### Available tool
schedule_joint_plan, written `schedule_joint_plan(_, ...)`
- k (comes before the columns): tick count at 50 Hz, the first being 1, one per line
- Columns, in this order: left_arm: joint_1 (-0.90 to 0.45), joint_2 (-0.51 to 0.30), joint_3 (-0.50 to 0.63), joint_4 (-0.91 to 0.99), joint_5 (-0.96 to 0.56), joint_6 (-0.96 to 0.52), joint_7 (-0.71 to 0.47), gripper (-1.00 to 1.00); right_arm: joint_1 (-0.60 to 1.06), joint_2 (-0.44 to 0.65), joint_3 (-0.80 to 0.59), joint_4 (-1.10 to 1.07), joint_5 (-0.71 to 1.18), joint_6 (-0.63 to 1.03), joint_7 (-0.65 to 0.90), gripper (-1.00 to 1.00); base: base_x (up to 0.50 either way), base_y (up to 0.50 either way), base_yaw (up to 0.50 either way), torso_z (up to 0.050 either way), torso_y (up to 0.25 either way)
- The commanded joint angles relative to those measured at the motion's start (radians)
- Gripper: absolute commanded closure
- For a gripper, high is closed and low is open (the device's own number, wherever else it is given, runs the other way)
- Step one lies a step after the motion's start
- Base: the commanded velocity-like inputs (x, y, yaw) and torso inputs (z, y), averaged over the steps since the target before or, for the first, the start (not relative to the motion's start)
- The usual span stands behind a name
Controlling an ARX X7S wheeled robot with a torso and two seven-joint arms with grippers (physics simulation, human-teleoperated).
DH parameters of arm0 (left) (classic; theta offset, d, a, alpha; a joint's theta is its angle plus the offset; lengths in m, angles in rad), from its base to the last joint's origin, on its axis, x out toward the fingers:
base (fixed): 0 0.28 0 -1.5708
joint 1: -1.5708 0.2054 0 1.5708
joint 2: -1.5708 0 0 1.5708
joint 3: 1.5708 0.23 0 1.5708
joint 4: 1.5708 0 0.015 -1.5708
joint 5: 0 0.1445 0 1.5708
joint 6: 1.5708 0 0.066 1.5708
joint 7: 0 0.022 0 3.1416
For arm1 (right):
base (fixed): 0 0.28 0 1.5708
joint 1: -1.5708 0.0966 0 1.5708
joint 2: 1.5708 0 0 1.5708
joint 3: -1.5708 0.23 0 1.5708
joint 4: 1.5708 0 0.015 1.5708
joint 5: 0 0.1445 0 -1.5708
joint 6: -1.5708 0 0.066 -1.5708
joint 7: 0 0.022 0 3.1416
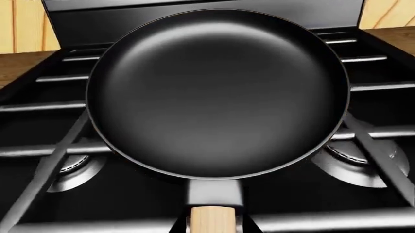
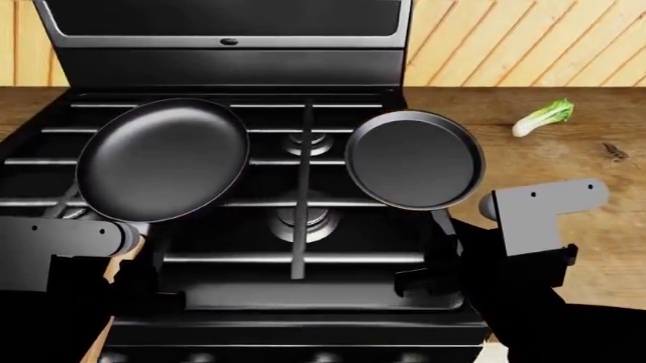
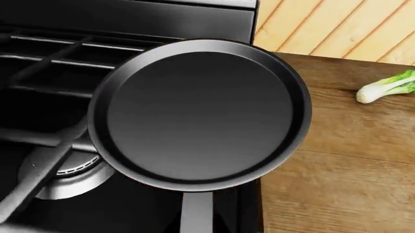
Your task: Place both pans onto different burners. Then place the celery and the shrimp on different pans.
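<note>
Pans first: wooden-handled pan (image 2: 163, 160) over the left part of the black stove (image 2: 232, 299), tilted in the head view, rim crossing the grate bars (image 2: 302, 189); empty inside. Wooden handle stub reaching toward the left wrist camera, with the left gripper (image 2: 136, 261) at the near end of that handle; jaw state not shown, cannot tell whether clamped. Black-handled pan (image 2: 415, 159) over the right part of the stove, rim just reaching past the stove edge toward the wooden counter (image 2: 565, 159); also empty. Thin dark handle running back toward the right gripper (image 2: 444, 261); fingers hidden among dark parts, so cannot tell whether closed on it.

Burners: one silver ring (image 2: 302, 221) bare at centre front, another (image 2: 308, 141) bare at centre back, both between the two pans. From the left wrist view, burner rings peeking out on either side beneath the wooden-handled pan.

Celery (image 2: 543, 117) lying on the counter, well right of the stove, apart from both pans. No shrimp in view.
</note>
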Motion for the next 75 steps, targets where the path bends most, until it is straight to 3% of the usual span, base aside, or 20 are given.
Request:
schedule_joint_plan(1,-0.013,0.000,-0.037,0.004,0.048,0.010,0.016,1.00,0.031,-0.004,0.027,-0.005,-0.041,-0.005,0.006,1.00,0.00,0.50,0.00,0.000,0.012)
schedule_joint_plan(25,-0.064,-0.018,-0.008,-0.026,0.036,0.015,0.008,1.00,0.059,-0.007,0.010,0.011,-0.039,-0.009,0.009,1.00,0.00,0.50,0.00,0.002,0.004)
schedule_joint_plan(33,-0.163,-0.036,0.039,-0.084,0.024,-0.001,-0.008,1.00,0.091,-0.019,-0.004,0.068,-0.062,-0.006,-0.004,1.00,0.00,0.01,0.00,0.001,0.004)
schedule_joint_plan(39,-0.171,-0.011,0.075,-0.109,0.103,-0.013,0.040,1.00,0.122,-0.031,-0.025,0.135,-0.114,0.001,-0.044,1.00,0.00,0.00,0.00,0.002,0.004)
schedule_joint_plan(55,-0.096,0.012,0.069,-0.127,0.190,0.017,0.109,1.00,0.049,-0.016,-0.030,0.235,-0.215,-0.042,-0.117,1.00,0.00,0.00,0.00,0.002,0.005)
schedule_joint_plan(75,-0.055,0.009,0.052,-0.134,0.218,0.044,0.130,1.00,-0.045,-0.010,-0.035,0.209,-0.233,-0.074,-0.142,1.00,0.00,0.00,0.00,0.002,0.005)
